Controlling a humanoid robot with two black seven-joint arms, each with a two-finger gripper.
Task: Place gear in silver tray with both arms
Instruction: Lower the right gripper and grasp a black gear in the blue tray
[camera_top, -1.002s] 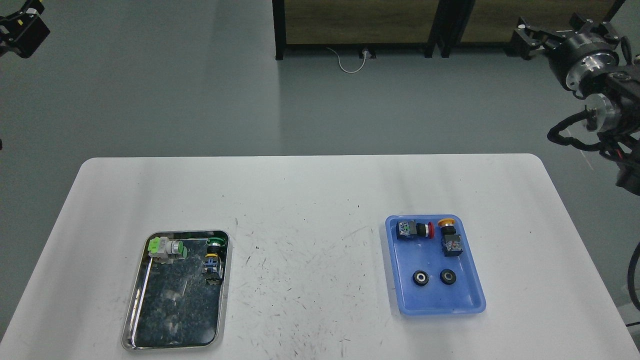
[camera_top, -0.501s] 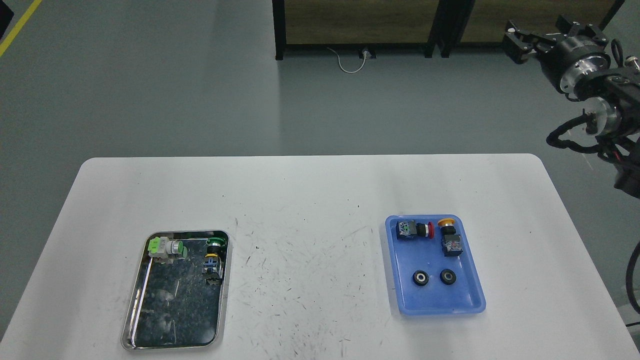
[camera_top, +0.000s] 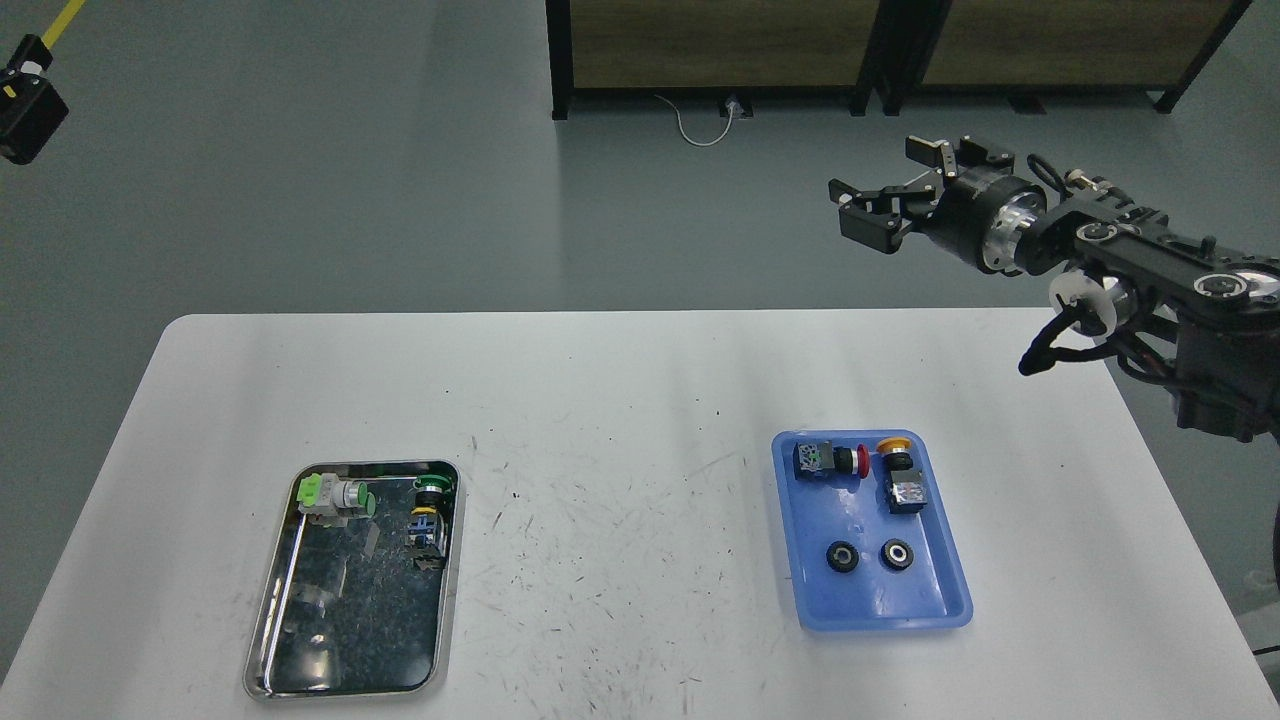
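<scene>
The silver tray (camera_top: 290, 590) lies at the table's front left and holds a light-green push button (camera_top: 334, 497) and a dark-green one (camera_top: 429, 512). Two small black gears (camera_top: 842, 557) (camera_top: 896, 553) lie side by side in the blue tray (camera_top: 930, 600) at the front right. My right gripper (camera_top: 888, 186) hangs high above the table's far right edge, well behind the blue tray, with its fingers spread and empty. Only a small black piece of my left arm (camera_top: 30, 108) shows at the top left corner, far from the table; its fingers cannot be told apart.
The blue tray also holds a red push button (camera_top: 830, 459) and a yellow one (camera_top: 898, 472) at its far end. The white table (camera_top: 620, 400) is scratched. A dark cabinet (camera_top: 720, 50) and a cable stand on the floor beyond.
My right arm has swung left and down, from the top right corner to above the table's far right edge. A piece of my left arm is still in view at the top left.
</scene>
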